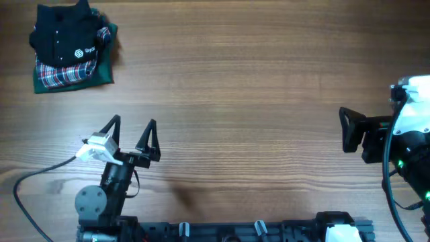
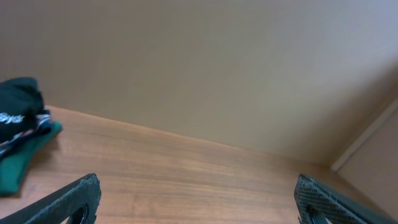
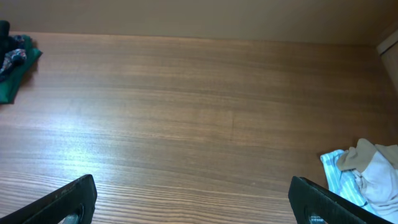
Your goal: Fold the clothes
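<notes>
First, by the near edge of the table (image 1: 269, 87), the left gripper (image 1: 133, 124) hovers left of the middle with its tips toward the far edge. Its fingers (image 2: 74, 199) are spread wide with only bare wood between them. A black cable (image 1: 40, 171) trails from its wrist toward the near-left corner.

At the right edge, a little farther in, the right gripper (image 1: 343, 130) points left across the table. Its fingers (image 3: 68, 196) are spread just as wide and hold nothing. In the right wrist view a crumpled pale cloth (image 3: 367, 174), blue-striped and white, lies on the wood just beside one finger. It does not show from overhead.

The middle of the table is bare wood grain.

Farthest off, in the far-left corner, the shirt (image 1: 67, 37) lies folded in a compact black bundle, its small white logo facing up. It rests on a plaid garment (image 1: 64, 72), whose red and white checks stick out on the near side. A green cloth (image 1: 104, 72) shows under both, along the right and near sides of the pile. Both grippers are well apart from the pile.
</notes>
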Controlling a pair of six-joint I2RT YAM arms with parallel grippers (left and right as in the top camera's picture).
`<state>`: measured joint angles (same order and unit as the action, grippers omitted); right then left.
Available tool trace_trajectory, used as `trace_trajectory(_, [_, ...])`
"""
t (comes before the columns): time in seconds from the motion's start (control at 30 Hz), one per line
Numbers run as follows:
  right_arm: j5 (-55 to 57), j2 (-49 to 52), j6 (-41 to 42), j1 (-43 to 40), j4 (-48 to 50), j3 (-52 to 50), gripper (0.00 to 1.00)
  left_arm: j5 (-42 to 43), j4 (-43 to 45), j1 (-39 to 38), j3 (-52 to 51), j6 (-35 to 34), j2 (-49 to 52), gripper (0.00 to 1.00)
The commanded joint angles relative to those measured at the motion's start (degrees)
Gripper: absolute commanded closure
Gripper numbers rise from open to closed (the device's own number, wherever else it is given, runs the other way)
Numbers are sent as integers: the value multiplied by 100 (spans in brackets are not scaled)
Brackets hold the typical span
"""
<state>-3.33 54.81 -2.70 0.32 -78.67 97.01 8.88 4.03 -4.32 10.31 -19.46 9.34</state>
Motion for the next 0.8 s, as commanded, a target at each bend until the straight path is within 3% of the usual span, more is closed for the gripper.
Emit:
trace_trajectory(0.0, [96,0,-33,20,15,35,0,-90,28,164,-396,-33,-433,0])
trace_trajectory(0.17, [96,0,-33,20,15,35,0,-79,26,221,-929,-55,-859,0])
trace_trajectory(0.33, [96,0,-33,20,13,37,0,4,-774,221,-997,-52,-922,0])
trace_trajectory(0.77, [96,0,-31,20,15,35,0,17,-756,317,-997,-52,-918,0])
